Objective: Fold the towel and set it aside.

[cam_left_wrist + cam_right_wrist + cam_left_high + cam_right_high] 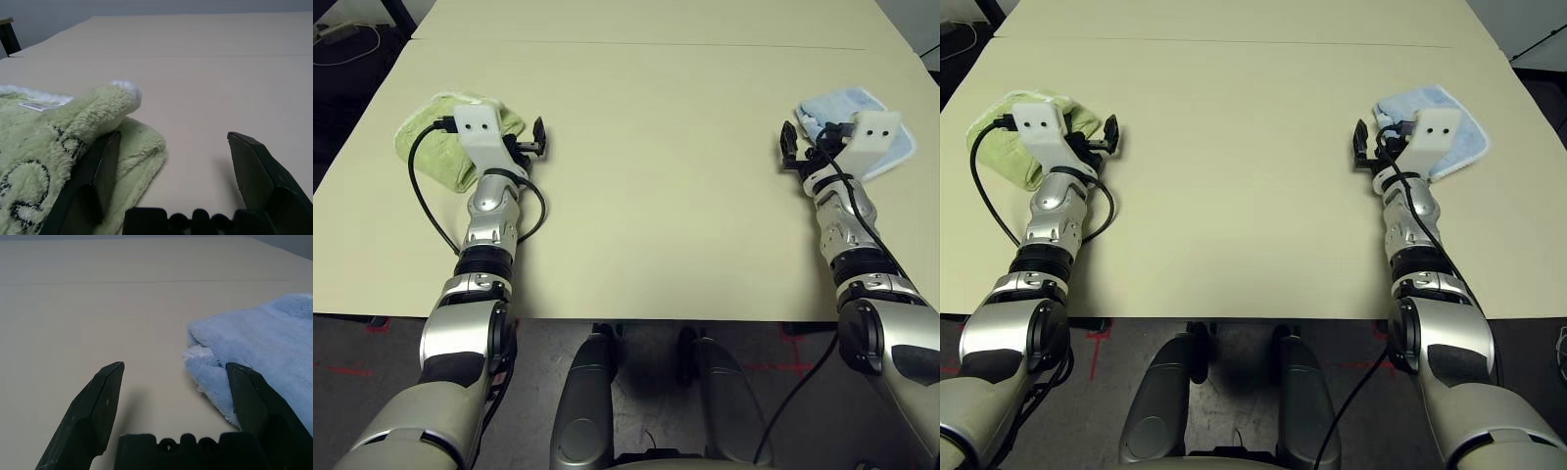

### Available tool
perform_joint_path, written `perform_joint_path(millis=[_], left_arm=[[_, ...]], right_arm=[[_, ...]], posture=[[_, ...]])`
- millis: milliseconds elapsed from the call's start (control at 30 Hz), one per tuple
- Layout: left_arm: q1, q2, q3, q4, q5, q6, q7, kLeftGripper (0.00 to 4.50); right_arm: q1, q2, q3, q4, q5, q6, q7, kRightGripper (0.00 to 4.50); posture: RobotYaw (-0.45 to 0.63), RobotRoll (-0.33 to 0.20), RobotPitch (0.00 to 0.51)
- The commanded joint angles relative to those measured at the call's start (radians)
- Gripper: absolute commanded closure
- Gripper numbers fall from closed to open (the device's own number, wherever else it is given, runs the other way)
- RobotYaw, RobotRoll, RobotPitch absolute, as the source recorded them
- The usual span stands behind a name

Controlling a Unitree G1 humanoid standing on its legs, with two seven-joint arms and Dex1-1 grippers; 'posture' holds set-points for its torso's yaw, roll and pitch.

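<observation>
My left gripper [175,171] stands open at the left side of the table [666,176], its two black fingers spread wide with bare tabletop between them. The green towel [440,147] lies on the table under and beside that gripper, partly hidden from my head cameras by the white wrist mount [481,137]. In the left wrist view I see its white edging, a small label [39,106], dark stitched markings and a raised fold beside one finger; whether finger and cloth touch, I cannot tell. My right gripper [175,401], likewise open, is at the right side of the table. The blue towel [899,145] lies there, partly beneath the gripper, one finger overlapping its near edge in the right wrist view. Neither gripper holds anything.
</observation>
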Motion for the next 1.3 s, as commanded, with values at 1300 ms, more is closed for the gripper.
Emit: perform_joint_path(millis=[1300], left_arm=[[0.048, 0.020, 0.027, -0.122, -0.035, 0.036, -0.074, 0.08]], right_arm=[[0.004, -0.008, -0.022, -0.050, 0.029, 0.005, 0.108, 0.00]], posture=[[0.02, 0.000, 0.247]])
